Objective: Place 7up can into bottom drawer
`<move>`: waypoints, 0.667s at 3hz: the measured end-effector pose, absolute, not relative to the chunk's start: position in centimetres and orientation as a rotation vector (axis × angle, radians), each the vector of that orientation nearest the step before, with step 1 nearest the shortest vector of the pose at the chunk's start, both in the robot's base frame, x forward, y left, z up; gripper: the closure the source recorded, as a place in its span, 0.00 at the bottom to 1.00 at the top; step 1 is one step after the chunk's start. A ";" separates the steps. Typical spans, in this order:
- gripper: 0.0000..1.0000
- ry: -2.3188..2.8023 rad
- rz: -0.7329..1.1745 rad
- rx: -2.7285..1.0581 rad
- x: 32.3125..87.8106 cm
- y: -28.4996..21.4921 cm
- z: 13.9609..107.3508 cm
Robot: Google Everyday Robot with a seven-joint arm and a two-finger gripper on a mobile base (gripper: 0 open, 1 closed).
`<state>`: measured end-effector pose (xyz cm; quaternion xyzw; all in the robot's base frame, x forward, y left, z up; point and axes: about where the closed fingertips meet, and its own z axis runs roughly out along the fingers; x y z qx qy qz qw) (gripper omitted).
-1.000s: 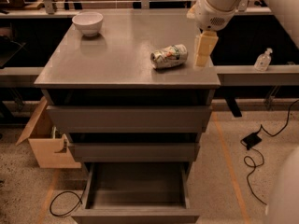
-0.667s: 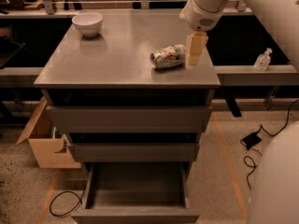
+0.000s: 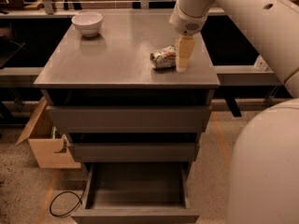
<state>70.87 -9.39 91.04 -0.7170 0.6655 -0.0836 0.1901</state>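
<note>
A brown cardboard box (image 3: 44,146) sits on the floor at the left; a round white bowl (image 3: 87,22) stands at the far-left corner of the flat grey worktop (image 3: 117,55); the shallow grey bottom drawer (image 3: 135,213) is pulled open; the dented whitish-silver 7up can (image 3: 163,58) lies on its side near the worktop's front right; the cream gripper (image 3: 182,64) points down just beside the can's right end; I cannot tell how wide it stands.

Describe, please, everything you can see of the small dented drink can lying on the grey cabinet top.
The small dented whitish-silver can, with green and reddish markings, looks like thin metal. It lies on its side near the right front of the grey cabinet top. The cream gripper stands at its right end; contact cannot be told.
</note>
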 end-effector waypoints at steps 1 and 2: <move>0.00 1.872 -0.216 -2.042 71.5 -8.3 89.7; 0.00 1.881 -0.192 -2.068 72.0 -7.6 88.2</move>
